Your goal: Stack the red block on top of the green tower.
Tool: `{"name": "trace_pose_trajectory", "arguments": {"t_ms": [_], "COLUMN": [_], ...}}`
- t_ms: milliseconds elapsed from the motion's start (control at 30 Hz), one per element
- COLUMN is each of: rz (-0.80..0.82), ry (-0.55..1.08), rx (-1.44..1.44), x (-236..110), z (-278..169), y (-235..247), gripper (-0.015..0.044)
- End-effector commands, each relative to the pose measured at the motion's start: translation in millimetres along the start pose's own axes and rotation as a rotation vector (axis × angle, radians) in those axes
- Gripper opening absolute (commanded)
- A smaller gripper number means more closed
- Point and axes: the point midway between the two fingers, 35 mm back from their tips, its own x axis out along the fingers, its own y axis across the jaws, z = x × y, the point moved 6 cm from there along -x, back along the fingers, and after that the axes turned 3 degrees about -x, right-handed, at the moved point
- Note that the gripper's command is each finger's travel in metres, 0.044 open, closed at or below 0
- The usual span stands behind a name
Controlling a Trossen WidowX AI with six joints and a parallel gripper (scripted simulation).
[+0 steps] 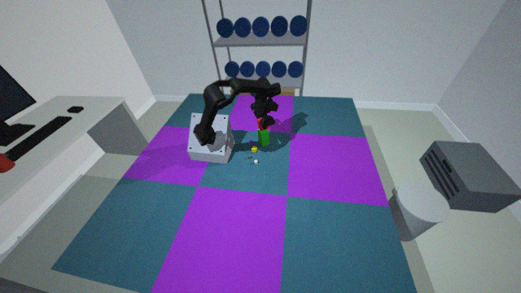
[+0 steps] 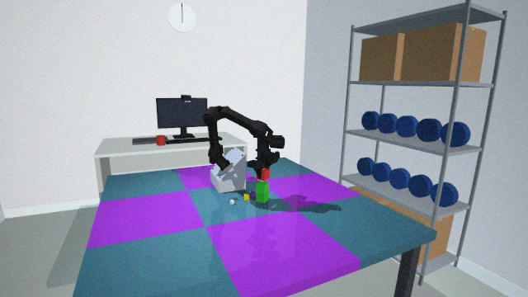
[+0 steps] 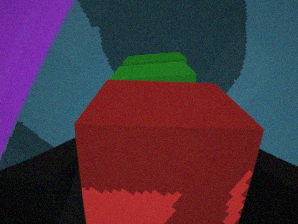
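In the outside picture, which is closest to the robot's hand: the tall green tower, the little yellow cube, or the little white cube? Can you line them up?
Measured from the black hand, which grips the red block:
1. The tall green tower, right beneath the hand.
2. The small yellow cube, on the table left of the tower.
3. The small white cube, farther left and nearer the camera.
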Motion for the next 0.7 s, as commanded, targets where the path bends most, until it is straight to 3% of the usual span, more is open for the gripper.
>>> {"name": "trace_pose_trajectory", "arguments": {"t_ms": [0,667], "rz": [-0.003,-0.003], "ry": [0.006,0.006], "rx": [-0.006,-0.006], "x": [14.5,23.2], "z": [-0.9,-1.4], "y": [0.4,0.4], "gripper": [0.0000,0.0000]}}
